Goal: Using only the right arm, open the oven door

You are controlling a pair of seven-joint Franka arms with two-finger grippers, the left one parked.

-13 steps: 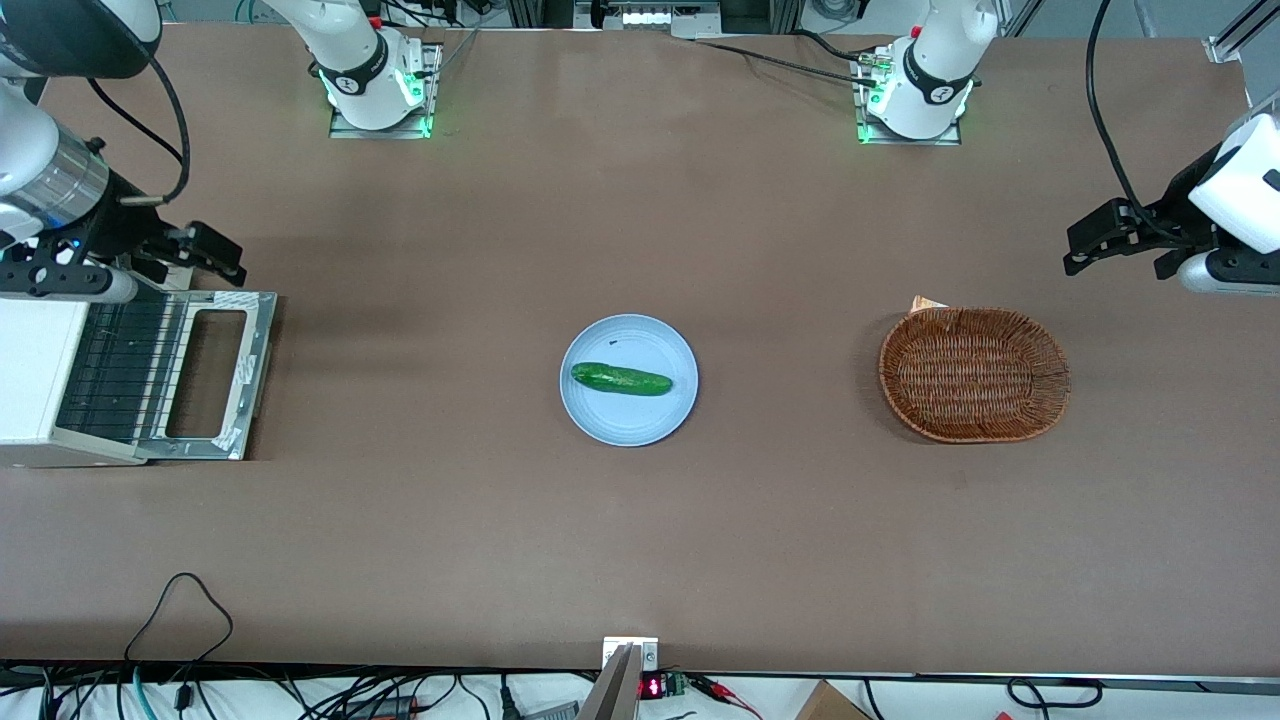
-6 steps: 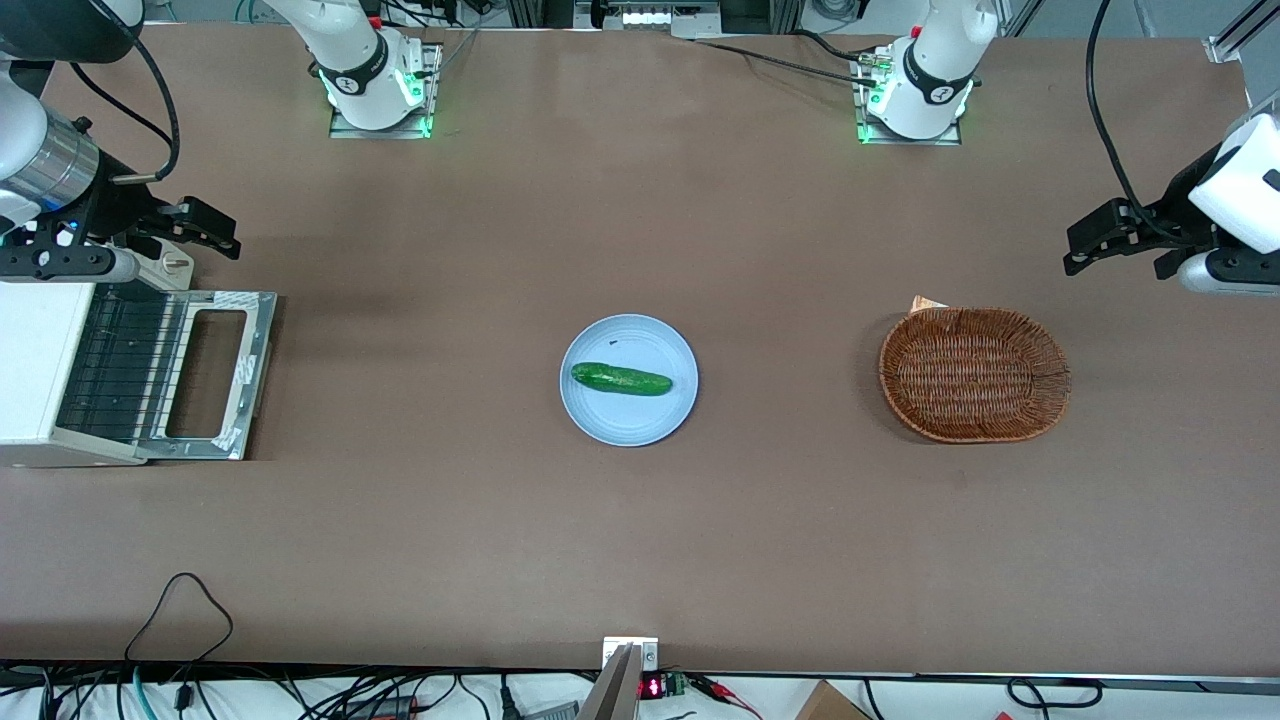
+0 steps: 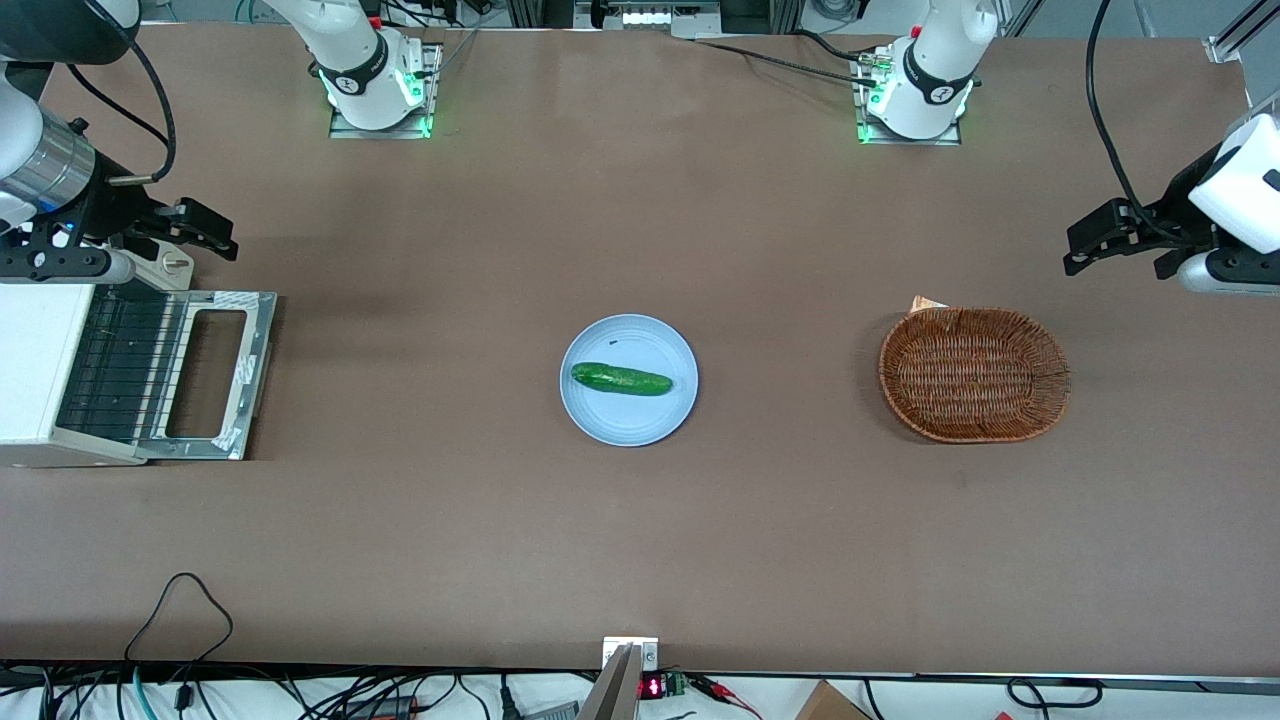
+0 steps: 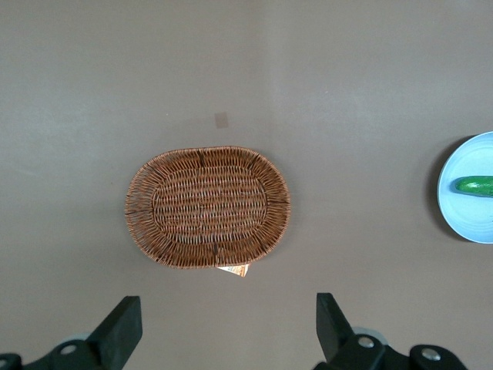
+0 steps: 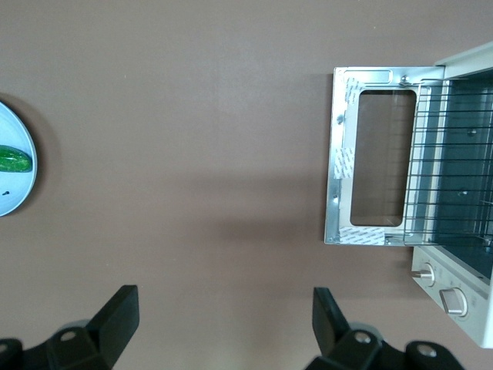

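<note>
The oven door (image 3: 258, 372) lies folded down flat on the table in front of the white oven (image 3: 30, 370), its window facing up and the wire rack (image 3: 120, 365) exposed inside. My right arm's gripper (image 3: 205, 232) is open and empty. It hangs above the table, beside the door's corner and farther from the front camera than the door, touching nothing. In the right wrist view the gripper (image 5: 223, 308) shows both black fingers (image 5: 119, 316) spread wide over bare table. The open door (image 5: 339, 166) and the oven's knobs (image 5: 454, 301) show beside them.
A light blue plate (image 3: 640, 420) with a green cucumber (image 3: 620, 379) sits mid-table. A wicker basket (image 3: 974, 374) lies toward the parked arm's end. Only bare table lies under the gripper. The arm bases stand at the table's back edge.
My gripper has drawn away from the oven door, moving a little farther from the front camera. The door has stayed flat open.
</note>
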